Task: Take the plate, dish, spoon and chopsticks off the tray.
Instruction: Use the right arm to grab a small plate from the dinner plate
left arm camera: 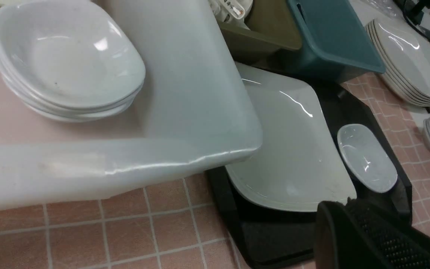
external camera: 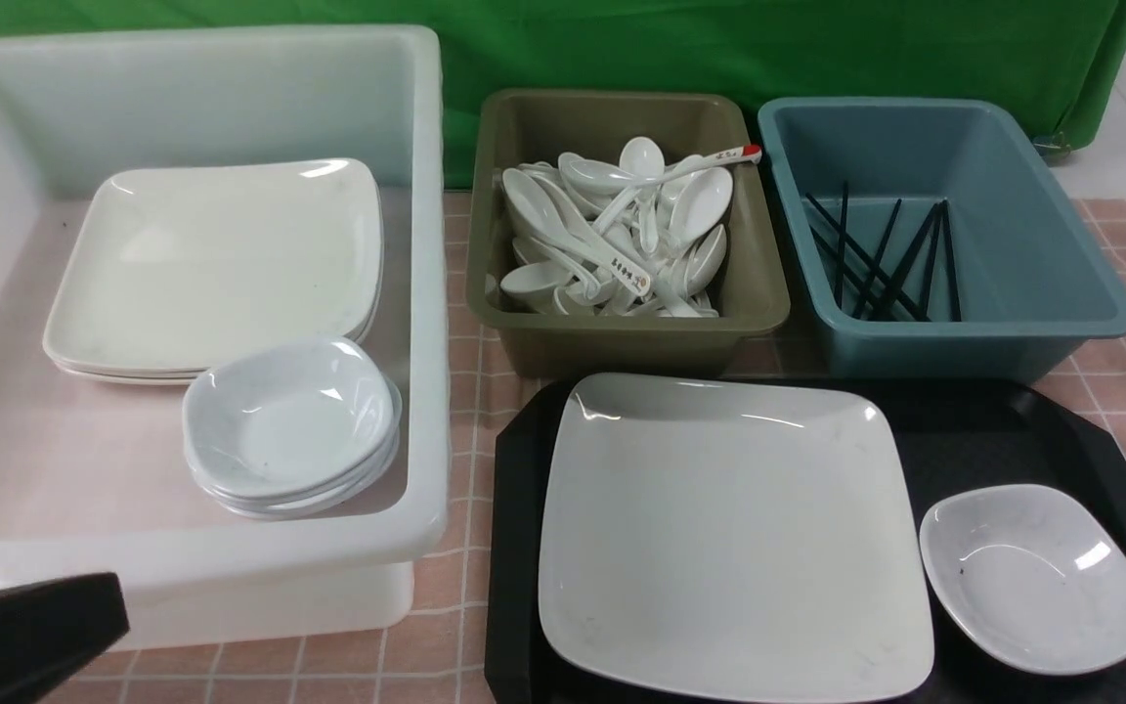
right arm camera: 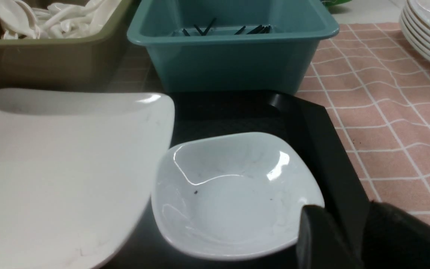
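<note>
A large square white plate point(external camera: 729, 538) and a small white dish point(external camera: 1037, 577) lie on the black tray point(external camera: 993, 430) at the front right. I see no spoon or chopsticks on the tray. My left gripper point(external camera: 55, 626) shows at the front left corner, in front of the white tub. In the left wrist view, the left gripper point(left arm camera: 343, 204) has its jaws together and empty. My right gripper point(right arm camera: 343, 209) is open and empty, over the tray's right rim point(right arm camera: 323, 149) beside the dish point(right arm camera: 233, 194). It is out of the front view.
A white tub point(external camera: 426, 293) at the left holds stacked plates point(external camera: 221, 264) and stacked dishes point(external camera: 289, 420). An olive bin point(external camera: 622, 332) behind the tray holds several spoons. A teal bin point(external camera: 1061, 323) holds several chopsticks. More plate stacks point(left arm camera: 409, 63) stand to the right.
</note>
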### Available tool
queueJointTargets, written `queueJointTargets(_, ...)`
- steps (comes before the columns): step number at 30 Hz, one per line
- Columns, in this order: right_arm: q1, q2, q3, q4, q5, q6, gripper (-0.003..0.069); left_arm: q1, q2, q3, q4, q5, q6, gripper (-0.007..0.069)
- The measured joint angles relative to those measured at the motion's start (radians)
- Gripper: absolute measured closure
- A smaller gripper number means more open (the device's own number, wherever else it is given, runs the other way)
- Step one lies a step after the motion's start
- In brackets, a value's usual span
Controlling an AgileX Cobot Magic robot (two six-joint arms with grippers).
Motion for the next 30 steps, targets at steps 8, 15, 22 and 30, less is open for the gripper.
queueJointTargets(8, 0.000, 0.000, 0.000, 0.000, 0.000, 0.000, 0.0412, 0.000, -0.033, 0.057, -0.024, -0.131, 0.104, 0.0623)
queueJointTargets(15, 0.000, 0.000, 0.000, 0.000, 0.000, 0.000, 0.0413, 0.000, -0.033, 0.087, -0.048, -0.143, 0.174, 0.0623)
queueJointTargets(22, 0.000, 0.000, 0.000, 0.000, 0.000, 0.000, 0.0413, 0.000, -0.033, 0.168, -0.083, -0.266, 0.212, 0.0623)
queueJointTargets(30, 0.000, 0.000, 0.000, 0.000, 0.000, 0.000, 0.0413, 0.000, -0.033, 0.175, -0.068, -0.304, 0.212, 0.0623)
